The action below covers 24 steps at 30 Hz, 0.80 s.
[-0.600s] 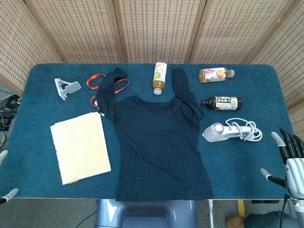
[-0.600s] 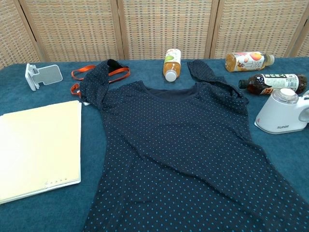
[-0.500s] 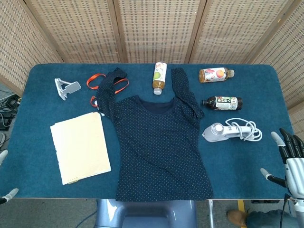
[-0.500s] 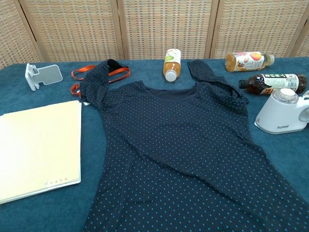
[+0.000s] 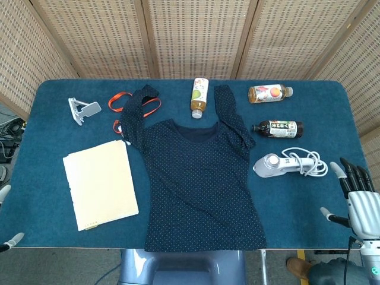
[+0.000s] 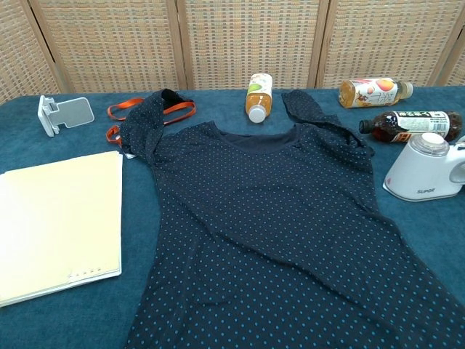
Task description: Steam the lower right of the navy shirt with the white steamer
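The navy dotted shirt lies flat in the middle of the blue table, hem toward the near edge; the chest view shows it too. The white steamer rests on its side just right of the shirt, its cord coiled beside it; the chest view shows its head at the right edge. My right hand hovers open at the table's near right corner, fingers spread, well to the right of the steamer and holding nothing. Only the fingertips of my left hand peek in at the far left edge.
A cream folder lies left of the shirt. At the back are a grey phone stand, an orange lanyard and an upright-labelled bottle. Two more bottles lie behind the steamer.
My right hand has shifted slightly left and up toward the table's corner. Nothing on the table has moved.
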Each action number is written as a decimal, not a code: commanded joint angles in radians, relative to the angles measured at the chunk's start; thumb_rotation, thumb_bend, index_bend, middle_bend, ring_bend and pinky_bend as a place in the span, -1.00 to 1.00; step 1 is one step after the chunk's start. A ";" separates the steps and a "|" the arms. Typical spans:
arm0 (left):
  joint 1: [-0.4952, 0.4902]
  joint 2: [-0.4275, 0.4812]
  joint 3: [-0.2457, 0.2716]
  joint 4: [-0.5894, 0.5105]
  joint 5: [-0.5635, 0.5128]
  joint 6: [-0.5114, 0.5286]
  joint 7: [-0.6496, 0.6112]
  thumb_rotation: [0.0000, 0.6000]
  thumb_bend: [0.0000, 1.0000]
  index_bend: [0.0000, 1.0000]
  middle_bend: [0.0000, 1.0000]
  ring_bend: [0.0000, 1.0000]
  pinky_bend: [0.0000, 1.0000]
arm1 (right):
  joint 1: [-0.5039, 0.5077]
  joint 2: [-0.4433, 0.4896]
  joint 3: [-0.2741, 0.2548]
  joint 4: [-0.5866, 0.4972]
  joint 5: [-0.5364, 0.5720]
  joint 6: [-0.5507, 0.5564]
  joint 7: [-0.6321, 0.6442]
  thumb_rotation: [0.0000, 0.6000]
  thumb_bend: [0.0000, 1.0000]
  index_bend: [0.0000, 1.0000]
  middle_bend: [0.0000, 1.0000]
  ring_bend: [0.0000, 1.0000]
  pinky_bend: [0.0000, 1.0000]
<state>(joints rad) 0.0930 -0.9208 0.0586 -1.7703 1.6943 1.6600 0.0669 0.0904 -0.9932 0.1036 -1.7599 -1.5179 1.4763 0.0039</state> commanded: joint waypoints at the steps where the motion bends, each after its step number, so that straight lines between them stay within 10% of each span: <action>1: -0.013 0.000 -0.010 -0.005 -0.023 -0.022 -0.004 1.00 -1.00 -1.00 -1.00 -1.00 -1.00 | 0.109 -0.050 0.031 0.089 0.064 -0.165 -0.045 1.00 -0.55 -1.00 -1.00 -1.00 -1.00; 24: -0.085 -0.027 -0.051 0.007 -0.162 -0.162 0.022 1.00 -1.00 -1.00 -1.00 -1.00 -1.00 | 0.401 -0.407 0.054 0.609 0.182 -0.540 -0.136 1.00 -0.09 -1.00 -1.00 -1.00 -1.00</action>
<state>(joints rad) 0.0102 -0.9476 0.0085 -1.7645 1.5350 1.5001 0.0886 0.4758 -1.3792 0.1590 -1.1760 -1.3431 0.9529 -0.1339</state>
